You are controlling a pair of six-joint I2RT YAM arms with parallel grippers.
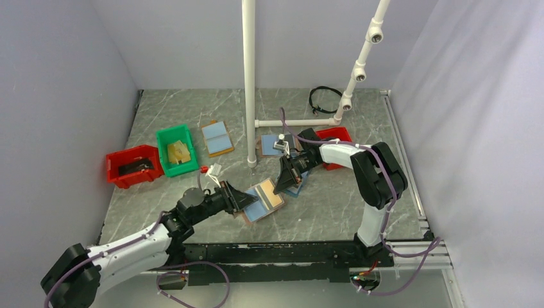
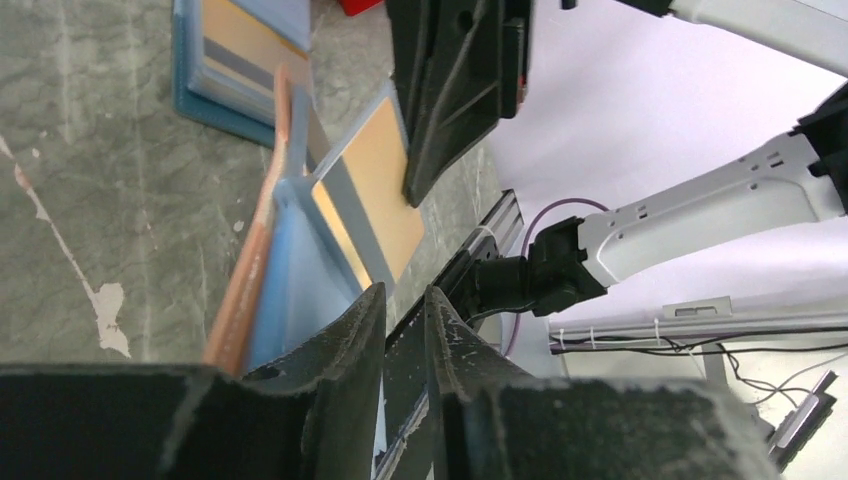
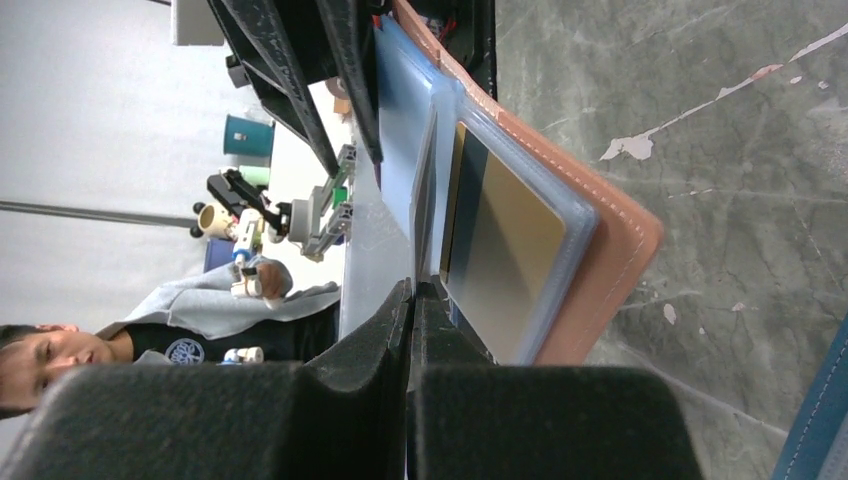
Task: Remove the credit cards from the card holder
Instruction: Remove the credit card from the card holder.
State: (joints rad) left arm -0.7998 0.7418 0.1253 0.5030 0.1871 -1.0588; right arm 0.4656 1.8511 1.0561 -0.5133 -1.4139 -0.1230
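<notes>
The card holder (image 1: 262, 201), tan-rimmed with a light blue inside, is held up open above the table's front. One half (image 2: 285, 285) is blue. The other half shows a gold face with a grey stripe (image 2: 375, 185) behind its clear sleeve (image 3: 500, 250). My right gripper (image 1: 283, 187) (image 3: 413, 286) is shut on the edge of a clear sleeve page with a gold card (image 3: 423, 200) in it, seen edge-on and standing up out of the holder. At the holder's left edge, my left gripper (image 1: 247, 199) (image 2: 405, 292) stands slightly open, with a narrow gap and nothing between its fingers.
A navy-rimmed holder (image 2: 225, 60) lies just behind the tan one, under my right arm. Further back are a tan holder with blue halves (image 1: 217, 137), a green bin (image 1: 176, 149), two red bins (image 1: 133, 165) (image 1: 334, 135), a white pipe frame (image 1: 249, 83) and a black cable (image 1: 324, 99).
</notes>
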